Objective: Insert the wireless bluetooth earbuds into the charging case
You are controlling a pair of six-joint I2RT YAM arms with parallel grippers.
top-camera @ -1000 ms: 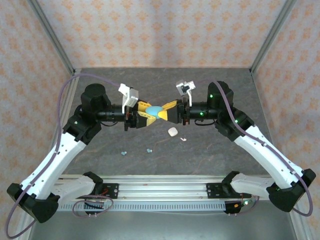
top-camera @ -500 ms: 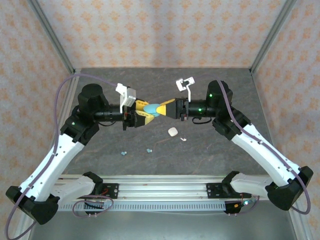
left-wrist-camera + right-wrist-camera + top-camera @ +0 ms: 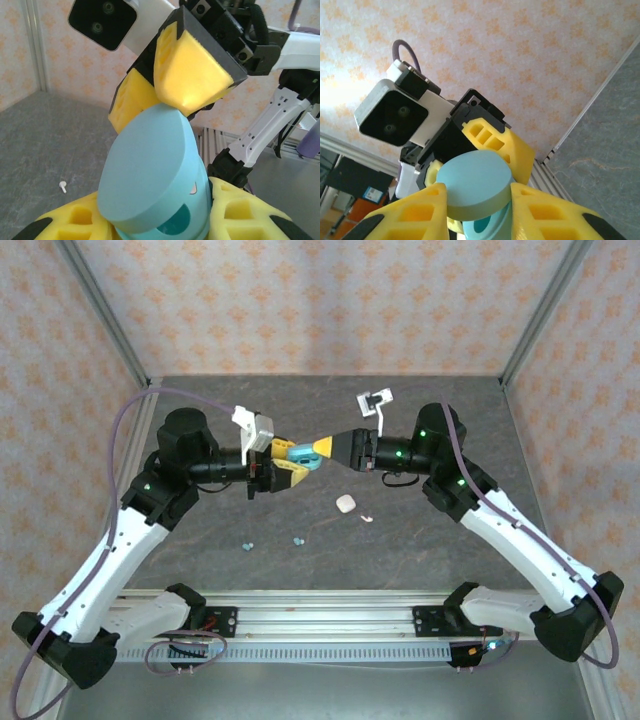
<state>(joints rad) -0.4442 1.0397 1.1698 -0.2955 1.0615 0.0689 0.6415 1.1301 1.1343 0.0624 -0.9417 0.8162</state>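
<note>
Your right gripper has rolled and lifted since a second ago. Its fingers flank the raised lid of the teal charging case, but you cannot tell whether they pinch it. Your left gripper is clamped on the case's base, mid-frame above the table. Lower down lie a teal earbud, the white case and a white earbud.
</note>
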